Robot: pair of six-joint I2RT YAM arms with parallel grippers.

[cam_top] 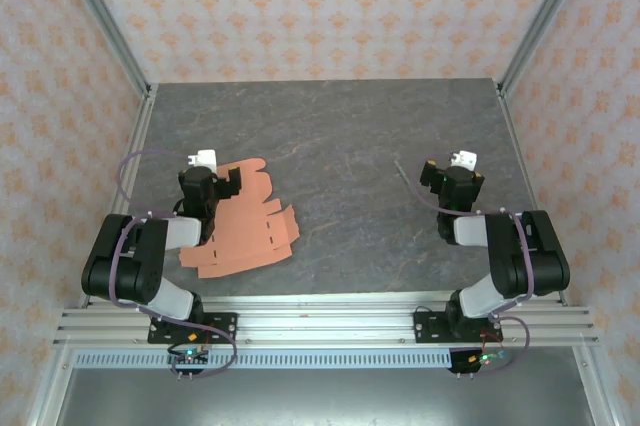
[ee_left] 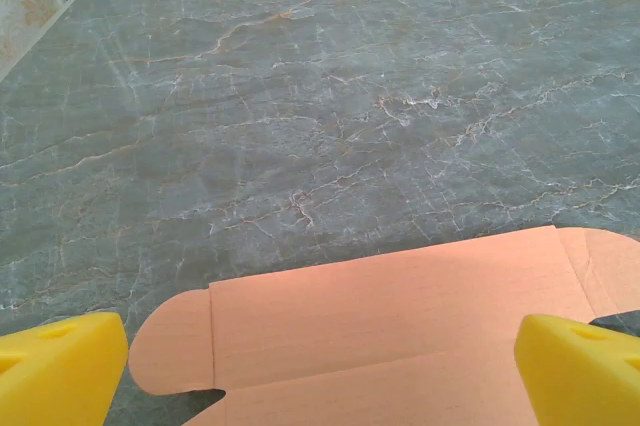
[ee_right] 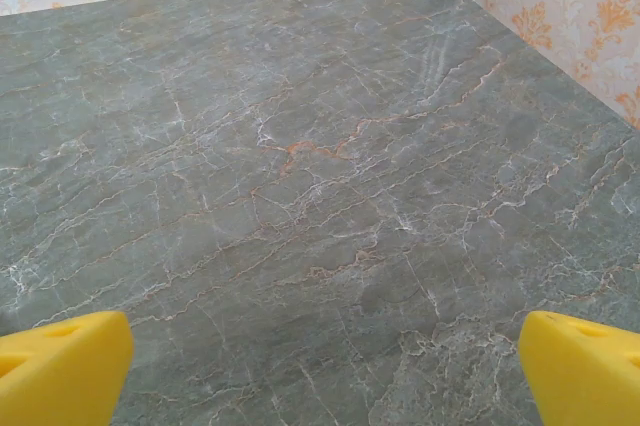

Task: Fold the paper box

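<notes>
Grey, white-veined tabletop [cam_top: 340, 126] inside cream wallpaper [cam_top: 330, 6] patterned in orange. Aluminium posts [cam_top: 105, 18] at the back corners, slotted rail [cam_top: 320, 321] along the near edge. Thin dark sliver [cam_top: 401, 174] right of centre.

Grey marble table [cam_top: 400, 126], orange-patterned wallpaper walls [cam_top: 330, 6]

Salmon-orange paper box [cam_top: 243, 225]; grey veined table [cam_top: 360, 146]; yellow fingertips [ee_left: 60, 366].

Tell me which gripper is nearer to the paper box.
Left. The left gripper hangs open over the left edge of the flat paper box; the right gripper is well off to the box's right, above the table.
</notes>
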